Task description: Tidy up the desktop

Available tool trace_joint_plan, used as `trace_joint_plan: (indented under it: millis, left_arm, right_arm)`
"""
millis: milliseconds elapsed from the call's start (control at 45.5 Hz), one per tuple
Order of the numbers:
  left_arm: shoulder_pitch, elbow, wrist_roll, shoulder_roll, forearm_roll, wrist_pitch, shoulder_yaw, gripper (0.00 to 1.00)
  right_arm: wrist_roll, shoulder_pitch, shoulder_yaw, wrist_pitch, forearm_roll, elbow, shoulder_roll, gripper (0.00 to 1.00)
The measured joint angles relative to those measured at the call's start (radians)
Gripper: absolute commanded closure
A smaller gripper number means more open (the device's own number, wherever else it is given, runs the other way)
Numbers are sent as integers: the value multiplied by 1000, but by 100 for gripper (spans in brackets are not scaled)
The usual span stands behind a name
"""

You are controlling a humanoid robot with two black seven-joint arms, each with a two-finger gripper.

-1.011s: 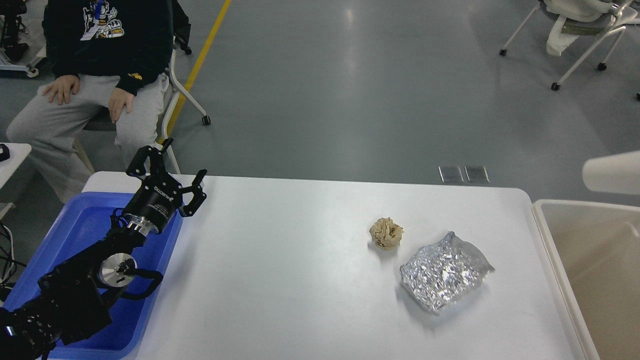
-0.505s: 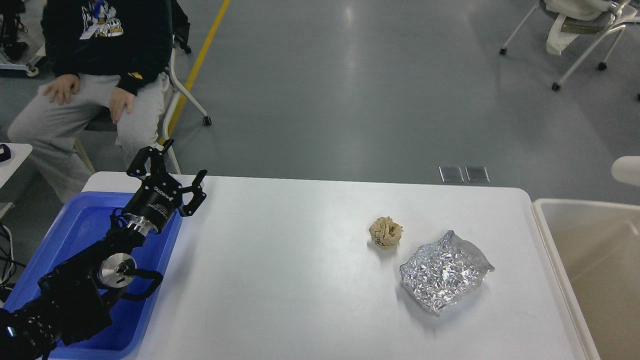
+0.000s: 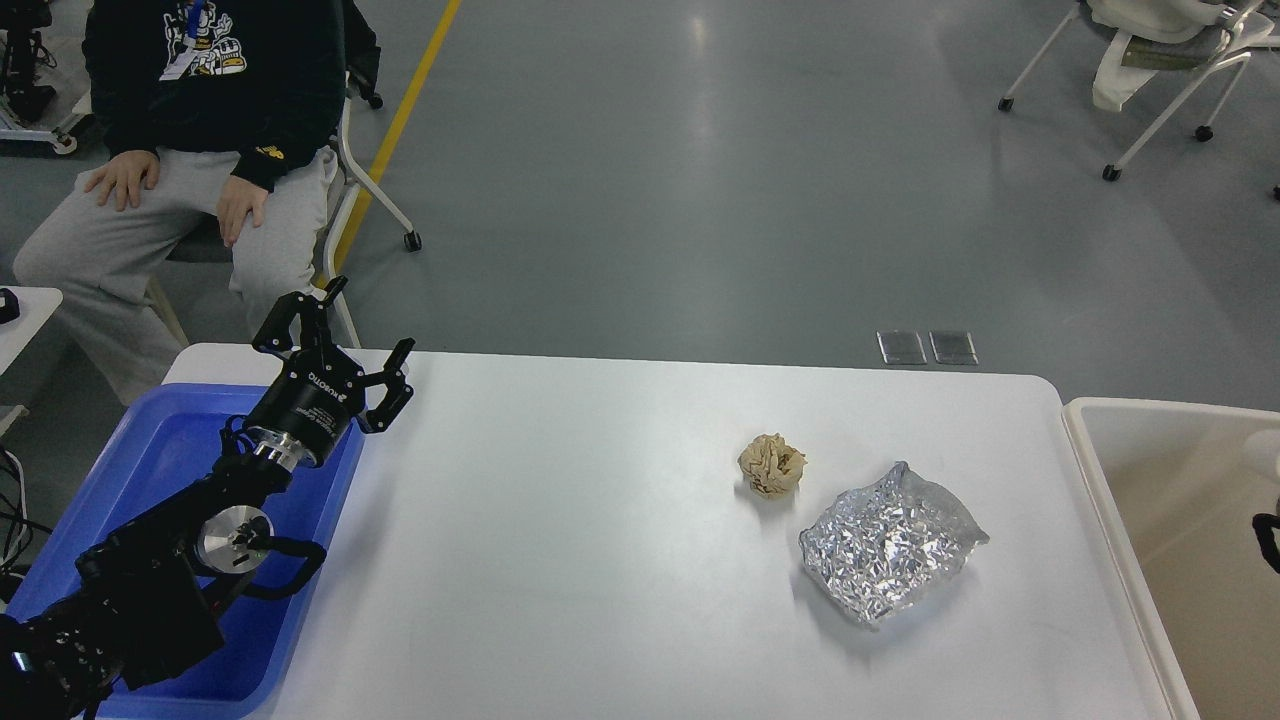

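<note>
- The desktop [image 3: 560,560], a plain white tabletop with rounded corners, fills the lower middle of the head view, between a blue plastic tray [image 3: 170,440] at its left end and a beige tub [image 3: 1160,480] just beside its right end.
- The left gripper [image 3: 345,335] hangs above the tray's far right corner, over the desktop's far left edge, with its two black fingers [image 3: 392,385] spread wide apart and nothing between them.
- The left arm [image 3: 150,580] runs from the lower left corner across the tray.
- A crumpled ball of tan paper [image 3: 772,465] rests on the right half of the desktop, well apart from the left gripper.
- A crinkled silver foil wrapper [image 3: 885,543] lies flat just beside the paper ball, nearer to me and closer to the tub; the two do not appear to touch.
- At the right edge, over the tub, a small dark piece [image 3: 1268,540] shows below a pale rounded part [image 3: 1265,450]; the dark piece is the edge of the right gripper, and I cannot tell what the pale part is.
- A seated person [image 3: 190,130] in a black hoodie and grey trousers is beyond the table's far left corner, hands on thighs.
</note>
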Motion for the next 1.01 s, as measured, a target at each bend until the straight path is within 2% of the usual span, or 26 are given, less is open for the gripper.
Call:
trace_joint_plan:
  millis: [154,396,462,527,549,637,1011]
  left_arm:
    - [0,0,0,0,0,1,0,0]
    - [0,0,0,0,0,1,0,0]
    - [0,0,0,0,0,1,0,0]
    - [0,0,0,0,0,1,0,0]
    - [0,0,0,0,0,1,0,0]
    - [0,0,0,0,0,1,0,0]
    - [0,0,0,0,0,1,0,0]
  right_arm:
    - [-31,-20,79,-11,16,-99,73,100]
    - [-55,-51,155,-15,26,-156,121,99]
    - [-58,-60,168,-13,27,-163,128,70]
    - [-60,-69,179,-11,28,-169,132,19]
    - [-60,-71,181,-10,28,-170,133,14]
    - [-60,-79,189,-9,29,-173,138,0]
    - [-58,-56,186,-5,16,-154,164,0]
